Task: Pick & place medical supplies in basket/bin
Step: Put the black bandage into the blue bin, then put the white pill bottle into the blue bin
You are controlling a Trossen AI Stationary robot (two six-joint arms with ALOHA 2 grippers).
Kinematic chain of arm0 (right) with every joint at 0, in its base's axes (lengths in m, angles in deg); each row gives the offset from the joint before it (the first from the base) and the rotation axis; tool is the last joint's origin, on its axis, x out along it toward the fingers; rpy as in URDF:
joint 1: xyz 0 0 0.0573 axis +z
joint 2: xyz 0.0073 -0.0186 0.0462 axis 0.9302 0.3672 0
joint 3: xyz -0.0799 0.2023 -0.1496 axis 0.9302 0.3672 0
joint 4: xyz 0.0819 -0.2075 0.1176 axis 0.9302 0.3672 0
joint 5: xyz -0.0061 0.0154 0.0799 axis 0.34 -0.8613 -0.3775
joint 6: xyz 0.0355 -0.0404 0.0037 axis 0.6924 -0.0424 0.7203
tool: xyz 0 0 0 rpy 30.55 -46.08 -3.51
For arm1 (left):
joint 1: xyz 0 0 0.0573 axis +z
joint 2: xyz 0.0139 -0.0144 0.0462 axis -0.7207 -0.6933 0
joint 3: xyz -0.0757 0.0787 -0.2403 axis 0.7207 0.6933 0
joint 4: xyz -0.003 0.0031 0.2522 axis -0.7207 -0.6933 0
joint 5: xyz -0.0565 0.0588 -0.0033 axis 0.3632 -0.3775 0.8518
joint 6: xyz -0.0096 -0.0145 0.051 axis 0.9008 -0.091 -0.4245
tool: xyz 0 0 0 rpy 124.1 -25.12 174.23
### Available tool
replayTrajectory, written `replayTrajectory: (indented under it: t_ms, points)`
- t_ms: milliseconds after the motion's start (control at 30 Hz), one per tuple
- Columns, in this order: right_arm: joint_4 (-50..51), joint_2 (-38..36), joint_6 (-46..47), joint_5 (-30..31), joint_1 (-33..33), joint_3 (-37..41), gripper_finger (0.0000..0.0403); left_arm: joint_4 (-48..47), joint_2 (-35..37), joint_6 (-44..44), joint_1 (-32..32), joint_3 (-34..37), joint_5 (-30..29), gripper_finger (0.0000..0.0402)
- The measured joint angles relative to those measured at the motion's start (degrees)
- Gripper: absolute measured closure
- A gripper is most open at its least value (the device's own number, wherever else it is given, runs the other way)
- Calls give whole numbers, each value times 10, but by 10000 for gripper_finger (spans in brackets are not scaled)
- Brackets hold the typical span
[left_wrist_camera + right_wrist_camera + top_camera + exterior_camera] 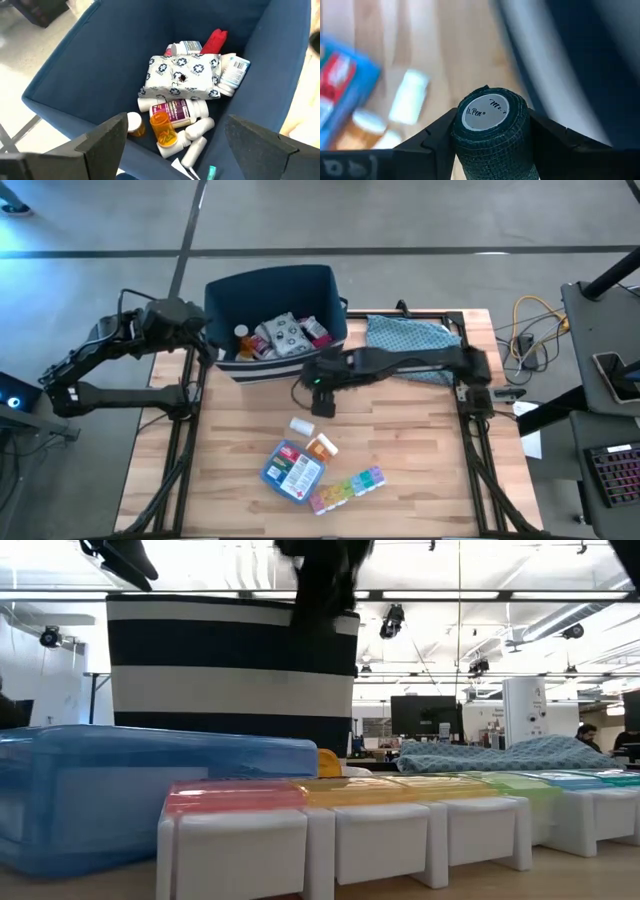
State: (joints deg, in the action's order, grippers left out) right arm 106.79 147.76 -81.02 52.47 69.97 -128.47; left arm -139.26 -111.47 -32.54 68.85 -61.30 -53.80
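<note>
The navy bin (275,300) with a white stripe stands at the table's far side and holds several supplies: pill bottles (167,127), a white patterned packet (182,75) and a red item. My left gripper (175,145) is open and empty above the bin's left part; it also shows in the high view (195,330). My right gripper (322,392) is shut on a dark bandage roll (492,130) just in front of the bin's near wall. On the table lie a white bottle (302,425), an orange bottle (322,446), the blue first-aid pouch (292,470) and the rainbow pill organizer (347,487). My right gripper pinches the bandage roll by its curved side (462,142) between its two fingers, one on each side. The roll's flat end with the white core label (487,111) faces toward the wrist. The roll is held clear of the table.
A teal patterned cloth pouch (410,340) lies at the far right, under my right arm. In the low view the pill organizer (350,820) and the blue pouch (120,790) stand close in front of the bin (230,670). Bare wood shows along the table's left and right sides.
</note>
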Motion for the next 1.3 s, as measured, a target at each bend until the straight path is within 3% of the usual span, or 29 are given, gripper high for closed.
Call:
replayTrajectory:
  t_ms: [100, 200, 267, 367, 533, 600, 733, 833, 967, 1300]
  points:
    - [-37, -58, 58, 63, 11, -2, 210, -2, 6, -2, 0, 0, 0, 93]
    - [-169, -103, 88, 128, 3, -5, 208, -3, 15, -17, 0, 0, 0, 93]
    - [-268, -109, 114, 126, -35, -8, 206, -3, 19, -26, 0, 0, 0, 93]
    - [-342, -80, 161, 59, -116, -8, 201, -2, 23, -39, 0, 0, 0, 93]
    - [-305, -27, 275, -96, -198, -33, 190, -9, 26, -41, 0, 0, 0, 93]
    - [-294, -19, 273, -121, -206, -51, 188, -16, 27, -41, 0, 0, 0, 93]
    - [-262, 0, 209, -92, -194, -88, 187, -24, 38, -40, 0, 2, 0, 93]
    - [-223, 7, 134, -44, -173, -118, 186, -25, 47, -36, 0, 7, 0, 93]
    - [-142, 20, 106, 24, -156, -161, 168, -25, 61, -28, 0, 11, 5, 93]
    - [-118, 29, 83, 30, -142, -195, 87, -24, 74, 40, 0, 11, 28, 93]
